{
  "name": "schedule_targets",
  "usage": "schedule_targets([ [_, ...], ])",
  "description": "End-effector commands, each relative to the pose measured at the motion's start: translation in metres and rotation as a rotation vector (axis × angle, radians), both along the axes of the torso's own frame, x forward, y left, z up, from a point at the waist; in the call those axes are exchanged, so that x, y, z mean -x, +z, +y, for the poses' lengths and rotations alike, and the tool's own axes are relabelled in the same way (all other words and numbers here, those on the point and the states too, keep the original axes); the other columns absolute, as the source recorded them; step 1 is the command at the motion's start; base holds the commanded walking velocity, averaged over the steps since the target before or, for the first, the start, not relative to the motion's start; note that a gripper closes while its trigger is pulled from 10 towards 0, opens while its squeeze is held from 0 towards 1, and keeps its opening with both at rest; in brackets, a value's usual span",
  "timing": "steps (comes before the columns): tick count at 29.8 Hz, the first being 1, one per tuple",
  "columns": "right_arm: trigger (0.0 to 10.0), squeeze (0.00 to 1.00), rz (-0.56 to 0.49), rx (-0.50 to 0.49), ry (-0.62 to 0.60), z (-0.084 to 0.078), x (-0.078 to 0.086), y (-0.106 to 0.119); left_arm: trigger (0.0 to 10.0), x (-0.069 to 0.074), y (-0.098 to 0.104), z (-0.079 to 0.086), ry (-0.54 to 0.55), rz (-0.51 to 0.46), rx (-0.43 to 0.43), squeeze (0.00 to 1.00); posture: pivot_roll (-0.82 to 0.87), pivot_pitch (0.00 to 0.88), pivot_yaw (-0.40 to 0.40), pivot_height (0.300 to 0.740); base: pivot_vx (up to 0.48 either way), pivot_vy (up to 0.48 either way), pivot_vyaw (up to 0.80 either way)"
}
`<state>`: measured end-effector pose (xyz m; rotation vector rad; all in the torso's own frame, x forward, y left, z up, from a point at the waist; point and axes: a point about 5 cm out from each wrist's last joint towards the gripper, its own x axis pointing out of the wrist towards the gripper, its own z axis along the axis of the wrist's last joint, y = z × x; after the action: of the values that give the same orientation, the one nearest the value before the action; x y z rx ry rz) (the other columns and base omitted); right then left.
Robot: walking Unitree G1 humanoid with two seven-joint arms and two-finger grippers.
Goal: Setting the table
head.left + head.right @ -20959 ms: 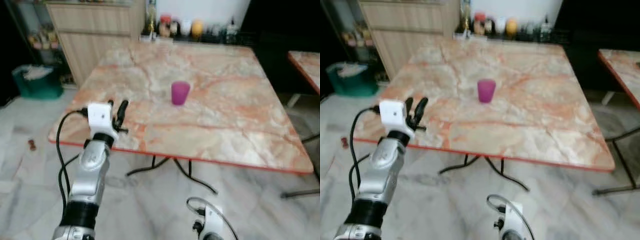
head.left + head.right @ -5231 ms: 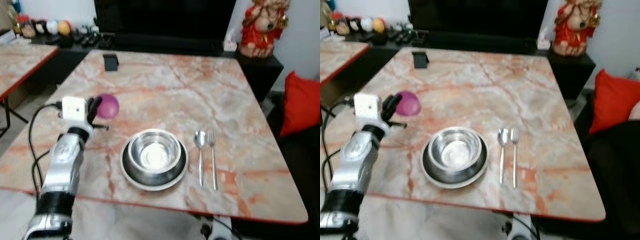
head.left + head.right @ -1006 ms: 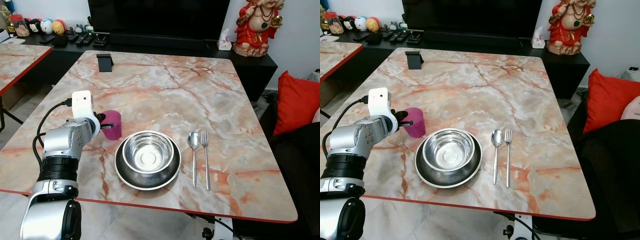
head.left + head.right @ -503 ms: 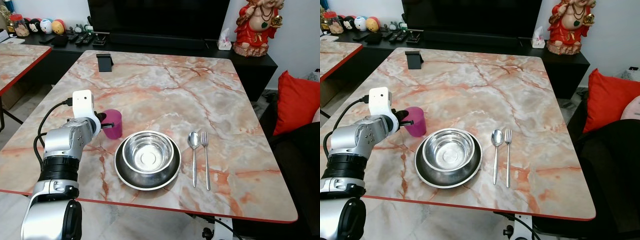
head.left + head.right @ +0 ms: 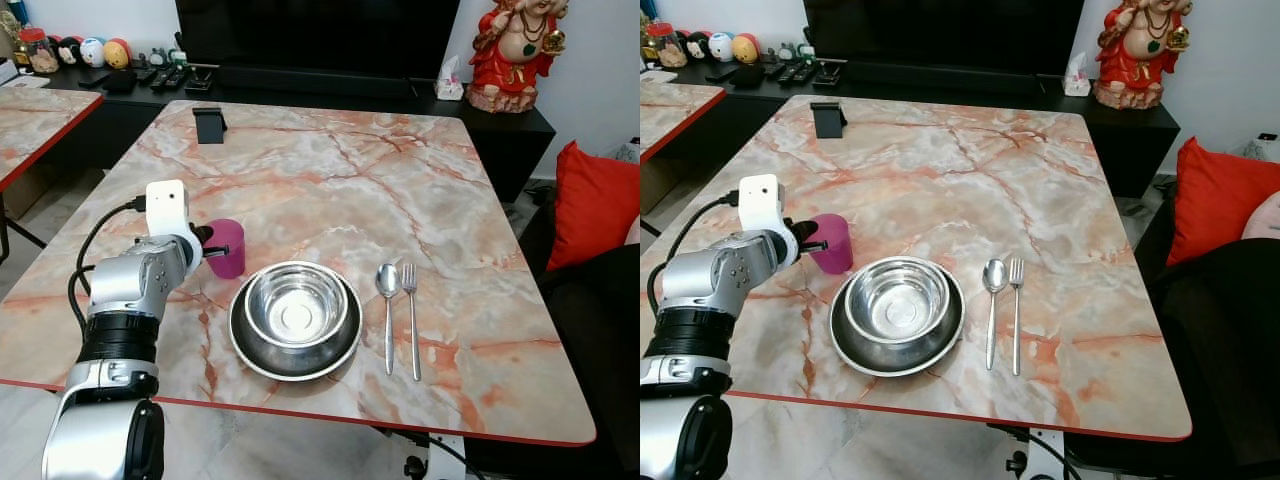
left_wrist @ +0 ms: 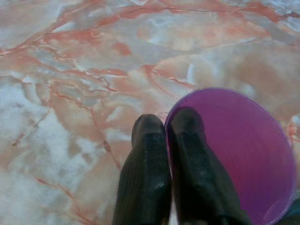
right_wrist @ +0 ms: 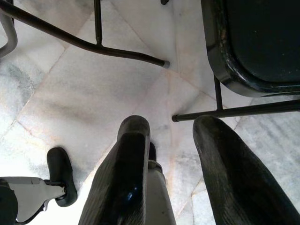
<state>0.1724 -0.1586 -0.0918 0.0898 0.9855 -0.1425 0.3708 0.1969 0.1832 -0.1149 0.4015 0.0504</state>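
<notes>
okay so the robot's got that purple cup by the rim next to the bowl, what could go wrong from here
The left gripper pinches only the rim of the purple plastic cup, one finger inside and one outside, so pulling away before opening could tip it. The cup also stands close to the steel bowl on its dark plate; a sideways nudge might knock it against them.

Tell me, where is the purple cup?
The purple cup stands on the marble table, just left of the steel bowl, its rim pinched by the left gripper.

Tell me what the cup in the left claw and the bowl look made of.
Cup: translucent purple plastic, seemingly; light glows through its thin wall, pinched by the left claw. Bowl: polished metal, likely stainless steel, with mirror-like reflections.
</notes>
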Motion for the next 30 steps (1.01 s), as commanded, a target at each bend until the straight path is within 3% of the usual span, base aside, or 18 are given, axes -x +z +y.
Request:
schedule_targets([
  [1, 10.0, 0.00, 0.007, -0.001, -0.006, 0.001, 0.001, -0.001, 10.0, 0.002, -0.003, 0.000, 0.005, 0.015, -0.014, 0.84, 0.07, 0.000, -0.038, 0.731, 0.000, 0.000, 0.00],
  [10, 10.0, 0.00, 0.008, -0.002, -0.007, 0.001, 0.002, -0.001, 10.0, 0.002, -0.004, 0.000, 0.007, 0.019, -0.011, 0.83, 0.07, 0.000, -0.038, 0.731, 0.000, 0.000, 0.00],
  [12, 10.0, 0.00, 0.009, -0.001, -0.007, 0.001, 0.002, -0.001, 10.0, 0.002, -0.004, 0.000, 0.009, 0.020, -0.009, 0.75, 0.07, 0.000, -0.038, 0.731, 0.000, 0.000, 0.00],
  [14, 10.0, 0.00, 0.009, -0.001, -0.007, 0.001, 0.002, -0.001, 10.0, 0.002, -0.005, -0.001, 0.008, 0.020, -0.008, 0.74, 0.07, 0.000, -0.038, 0.731, 0.000, 0.000, 0.00],
  [15, 10.0, 0.00, 0.009, -0.001, -0.006, 0.001, 0.002, -0.001, 10.0, 0.002, -0.004, -0.001, 0.007, 0.017, -0.008, 0.54, 0.07, 0.000, -0.039, 0.731, 0.000, 0.000, 0.00],
  [16, 10.0, 0.00, 0.009, -0.001, -0.006, 0.000, 0.002, -0.001, 10.0, 0.002, -0.003, -0.002, 0.008, 0.008, -0.007, 0.00, 0.07, 0.000, -0.040, 0.731, 0.000, 0.000, 0.00],
  [25, 10.0, 0.00, 0.008, 0.002, -0.005, 0.000, 0.002, -0.001, 10.0, -0.001, 0.010, -0.006, -0.002, -0.090, -0.026, 0.00, 0.06, 0.000, -0.041, 0.731, 0.000, 0.000, 0.00],
  [30, 10.0, 0.00, 0.008, 0.002, -0.002, 0.000, 0.001, -0.001, 10.0, -0.001, 0.010, -0.007, -0.024, -0.091, -0.046, 0.00, 0.07, 0.000, -0.042, 0.731, 0.000, 0.000, 0.00],
])
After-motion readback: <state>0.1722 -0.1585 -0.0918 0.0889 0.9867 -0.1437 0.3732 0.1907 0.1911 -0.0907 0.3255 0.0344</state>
